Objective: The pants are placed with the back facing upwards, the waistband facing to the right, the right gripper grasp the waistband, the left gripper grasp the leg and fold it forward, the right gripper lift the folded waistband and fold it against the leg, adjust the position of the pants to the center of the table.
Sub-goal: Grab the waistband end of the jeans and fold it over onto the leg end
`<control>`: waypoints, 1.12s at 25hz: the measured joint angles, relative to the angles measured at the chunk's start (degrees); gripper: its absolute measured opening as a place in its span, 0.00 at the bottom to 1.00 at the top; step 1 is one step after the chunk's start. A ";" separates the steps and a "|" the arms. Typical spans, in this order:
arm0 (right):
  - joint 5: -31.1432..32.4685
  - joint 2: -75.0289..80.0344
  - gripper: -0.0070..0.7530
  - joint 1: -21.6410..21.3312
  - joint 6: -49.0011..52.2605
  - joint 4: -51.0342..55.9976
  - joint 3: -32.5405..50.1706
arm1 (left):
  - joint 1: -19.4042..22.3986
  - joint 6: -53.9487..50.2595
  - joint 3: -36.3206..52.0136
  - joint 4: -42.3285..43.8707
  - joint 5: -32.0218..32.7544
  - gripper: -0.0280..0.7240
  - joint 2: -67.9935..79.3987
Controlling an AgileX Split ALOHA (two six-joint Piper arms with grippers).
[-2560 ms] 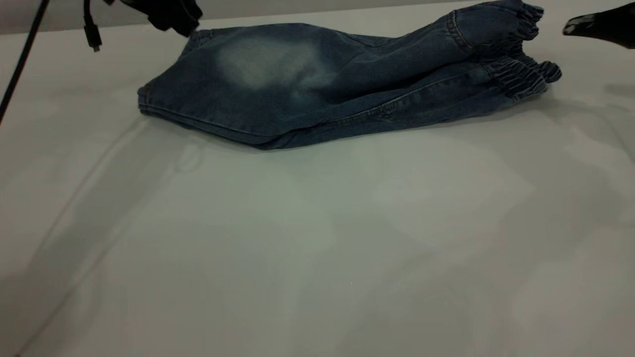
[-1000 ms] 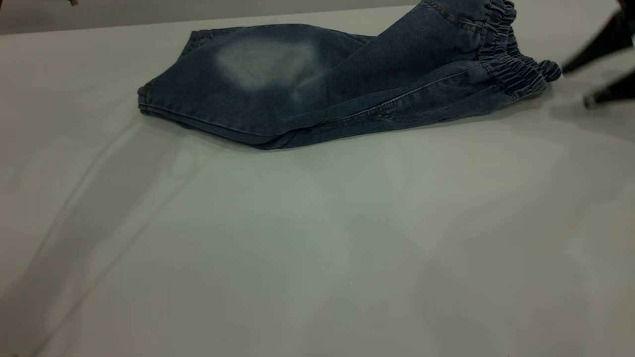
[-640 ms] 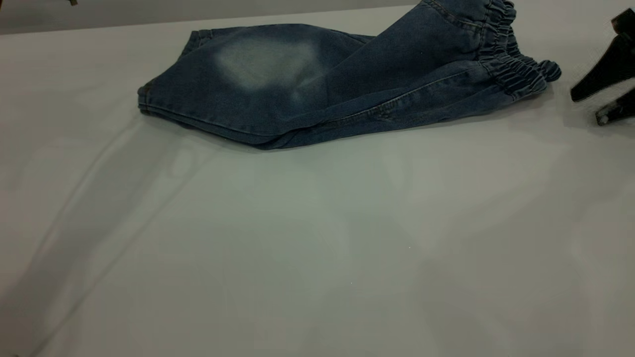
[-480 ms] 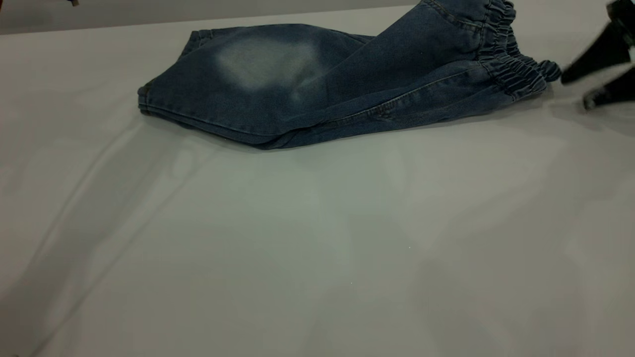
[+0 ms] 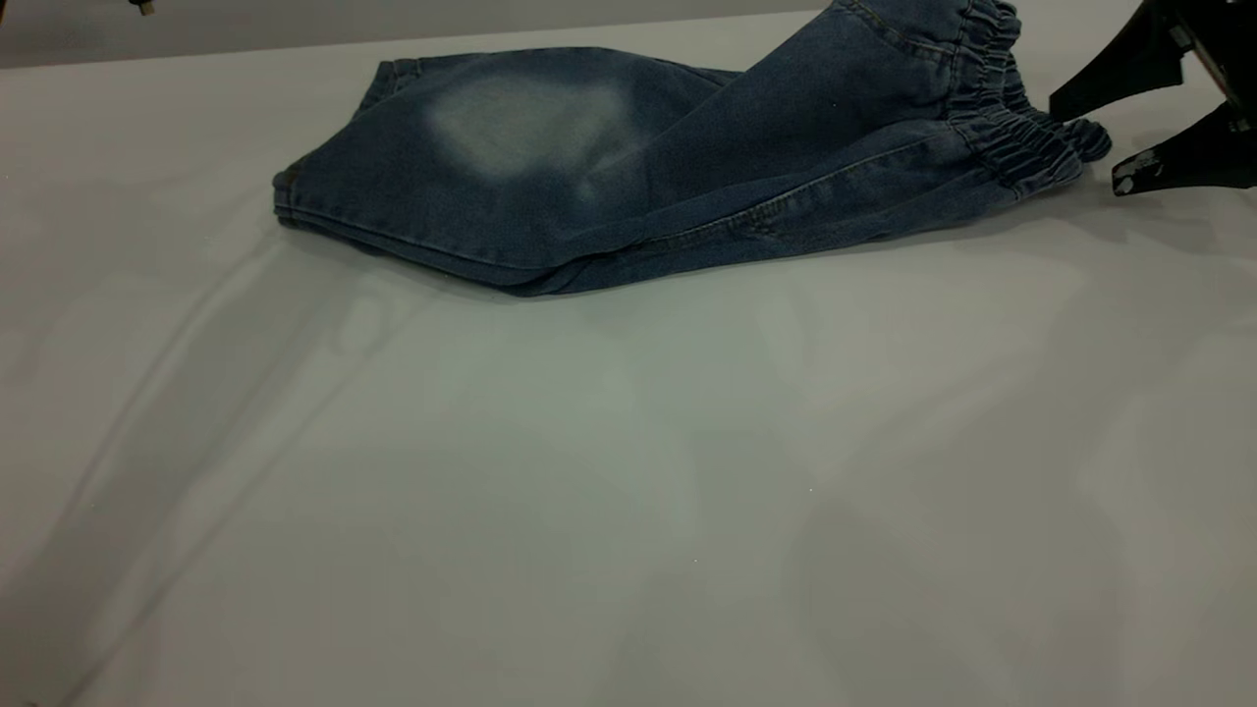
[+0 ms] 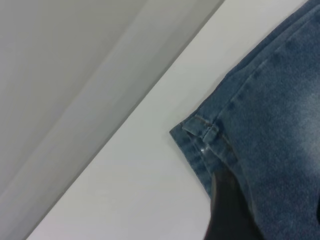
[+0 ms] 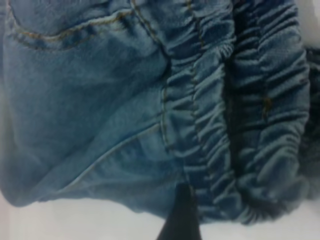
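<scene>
The pants (image 5: 628, 167), blue denim, lie folded lengthwise at the far side of the table (image 5: 628, 471). The top layer is a plain leg with a pale faded patch (image 5: 525, 118); the leg is hidden beneath it. The ruched waistband (image 5: 1021, 137) points right, its upper layer standing up. My right gripper (image 5: 1092, 144) is open just right of the waistband, fingertips level with its end and apart from the cloth. The right wrist view shows the waistband (image 7: 250, 115) close ahead. My left gripper (image 6: 272, 212) hovers open over the hem corner (image 6: 200, 132).
The table's far edge (image 5: 196, 49) runs just behind the pants, with a grey wall beyond. A bare white tabletop stretches from the pants to the near edge. Faint shadows cross the surface at the left.
The left gripper lifted off the leg hem and out of the exterior view. The waistband's top layer now stands higher. The right gripper opened and moved left, up to the waistband.
</scene>
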 joint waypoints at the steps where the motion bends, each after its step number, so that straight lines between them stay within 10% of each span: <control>1: -0.44 0.00 0.76 0.35 -0.15 0.46 0.00 | 0.00 0.00 0.00 0.00 0.00 0.54 0.00; 28: 2.01 6.39 0.76 2.55 -2.87 9.90 -8.14 | -2.81 0.00 0.00 0.17 0.27 0.54 0.00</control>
